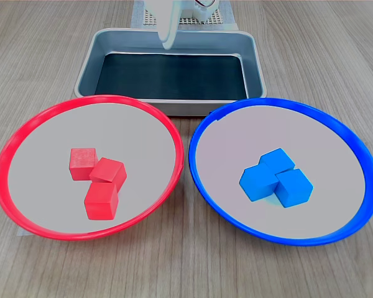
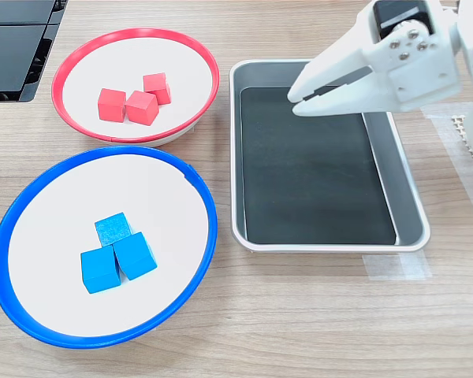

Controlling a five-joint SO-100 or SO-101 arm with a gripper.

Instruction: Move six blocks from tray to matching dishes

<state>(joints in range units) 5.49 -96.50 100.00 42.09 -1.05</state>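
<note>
Three blue blocks [image 2: 114, 252] cluster in the blue-rimmed dish [image 2: 31, 331], three red blocks [image 2: 134, 98] in the red-rimmed dish [image 2: 79, 126], while the gripper [image 2: 293, 101], jaws nearly closed and empty, hangs over the tray [image 2: 331, 244].

The first exterior view looks down from high in front, across both dishes toward the tray [image 1: 174, 102] and arm base behind. The second exterior view looks steeply down from the side, slightly nearer. Both exterior views share dishes and tray
</note>
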